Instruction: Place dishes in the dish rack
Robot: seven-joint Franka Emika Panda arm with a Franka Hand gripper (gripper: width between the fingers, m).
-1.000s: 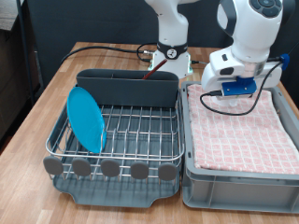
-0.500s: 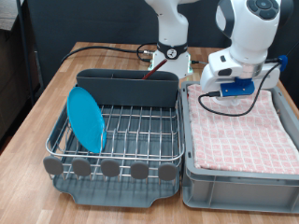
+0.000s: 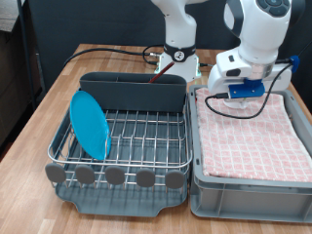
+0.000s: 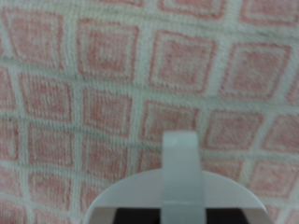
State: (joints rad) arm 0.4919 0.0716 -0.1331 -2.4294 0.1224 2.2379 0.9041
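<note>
- Plate stands on edge in the left slots of the dish rack, already racked.
- Gripper hangs low over the pink checked cloth in the grey bin on the right; whether its fingers are spread I cannot tell.
- Part of the gripper shows blurred at the wrist view's edge.
- Judgement: lift straight, clear of the cloth.

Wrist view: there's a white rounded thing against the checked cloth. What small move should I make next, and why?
Probably a slow, short lift clear of the cloth: the white rounded thing is part of my own gripper. It shows only partly in the wrist view, and the gripper hangs low over the pink checked cloth. The blue plate stands in the dish rack.
</note>
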